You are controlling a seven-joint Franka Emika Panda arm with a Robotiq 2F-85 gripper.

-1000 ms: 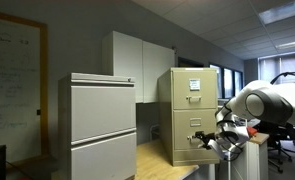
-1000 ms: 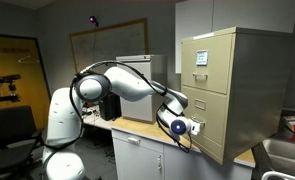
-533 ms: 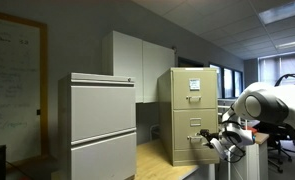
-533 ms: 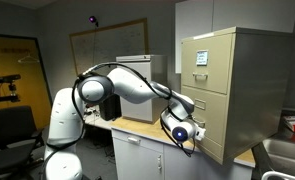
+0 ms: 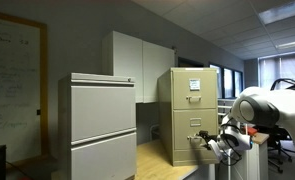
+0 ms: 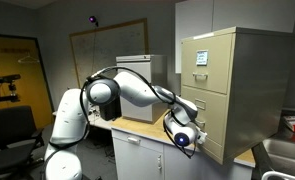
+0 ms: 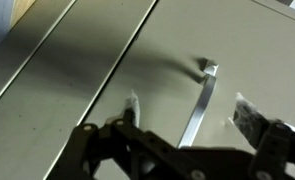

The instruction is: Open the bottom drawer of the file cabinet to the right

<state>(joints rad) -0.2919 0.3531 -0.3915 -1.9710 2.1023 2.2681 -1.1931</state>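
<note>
Before the file cabinet (image 5: pixel 177 100), the gripper (image 7: pixel 192 140) is hovering at the bottom drawer (image 6: pixel 215 125).
Fingers (image 7: pixel 272 138) are standing wide apart either side of the silver handle (image 7: pixel 199 100), gripping nothing.

Wrist view's blurry, gripper (image 7: pixel 187 105) runs off the bottom edge. Now the arm (image 6: pixel 137 90) covers part of the bottom drawer (image 6: pixel 217 125).

Grey cabinet (image 5: pixel 102 125): two drawers, both shut.
Counter (image 5: pixel 159 160): wooden top, light.
Whiteboard (image 5: pixel 12 80): wall-mounted, faint writing, illegible.
Wall cupboard (image 5: pixel 137 65): white, doors closed.
Office chair (image 6: pixel 9 125): black, at frame edge.
</note>
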